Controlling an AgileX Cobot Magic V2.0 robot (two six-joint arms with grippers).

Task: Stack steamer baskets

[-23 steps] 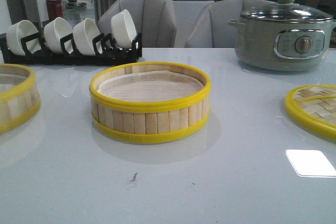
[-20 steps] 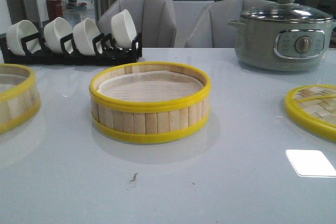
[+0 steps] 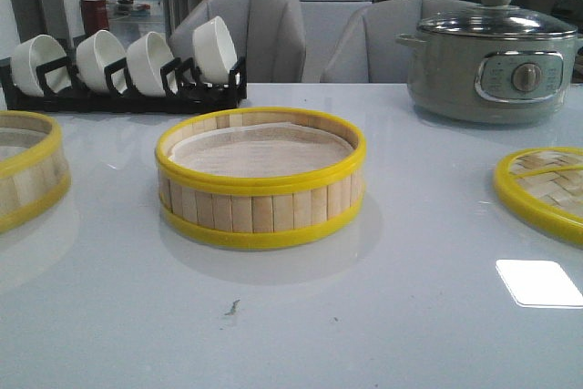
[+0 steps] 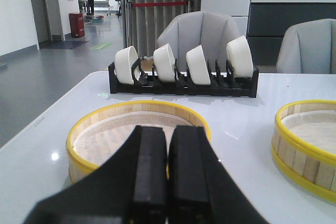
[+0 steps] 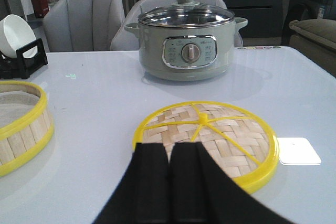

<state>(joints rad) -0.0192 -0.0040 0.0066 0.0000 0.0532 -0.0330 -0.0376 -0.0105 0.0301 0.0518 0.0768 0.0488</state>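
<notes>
One steamer basket (image 3: 260,178) stands upright in the middle of the table (image 3: 383,316), its white liner showing inside the pale slat wall between yellow rims. The second steamer basket (image 3: 27,170) stands at the left edge of the front view, cut off by the frame, well apart from the first; nothing is stacked on either. In the left wrist view this second basket (image 4: 137,135) lies just beyond the left tool (image 4: 167,182), whose two black fingers are pressed together with nothing between them. The middle basket shows at the side of that view too (image 4: 307,142).

At the right side of the table lies the flat woven lid (image 3: 547,190) with its yellow rim, partly cut off in the front view. In the right wrist view the lid (image 5: 206,137) sits just past the right tool (image 5: 169,182), which is likewise clenched on nothing, its fingers touching.

Far right on the table stands the grey-green electric pot (image 3: 492,56) with a glass lid and a front dial. Far left is a black dish rack (image 3: 123,88) holding four white bowls (image 3: 150,61) on edge. Grey chairs (image 3: 250,34) stand behind the table. Near the front edge of the table is a small dark mark (image 3: 232,307), and a bright rectangular reflection (image 3: 539,281) lies near right
</notes>
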